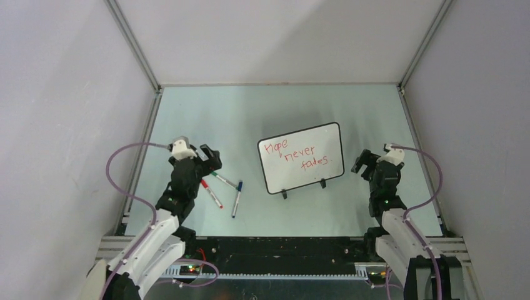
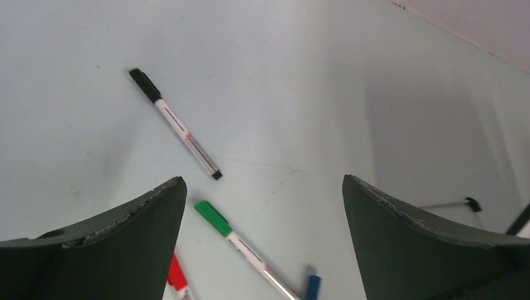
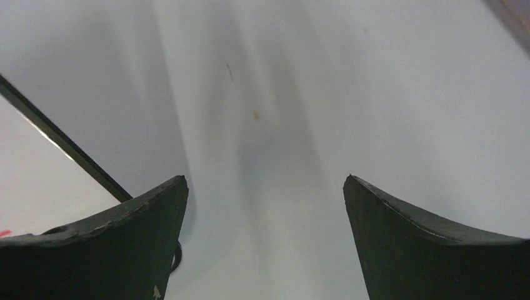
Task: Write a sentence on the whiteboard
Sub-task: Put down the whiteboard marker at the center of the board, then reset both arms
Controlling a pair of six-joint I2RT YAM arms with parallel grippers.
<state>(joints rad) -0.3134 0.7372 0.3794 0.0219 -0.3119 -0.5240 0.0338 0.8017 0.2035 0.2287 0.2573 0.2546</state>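
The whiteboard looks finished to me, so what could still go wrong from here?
The whiteboard stands only on two small feet, and the right arm's open jaws sit close beside its right edge; a careless swing might tip it or smear the red sentence. The left arm's open jaws hang over the loose green marker and black marker; a low move could scatter them.

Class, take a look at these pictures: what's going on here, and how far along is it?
Two robot arms flank a small whiteboard standing on the table. The sentence "Hope never fades" is written on it in red. Neither arm holds anything. The left gripper is open above loose markers lying on the table: red marker, green marker, blue marker, black marker. The right gripper is open beside the board.
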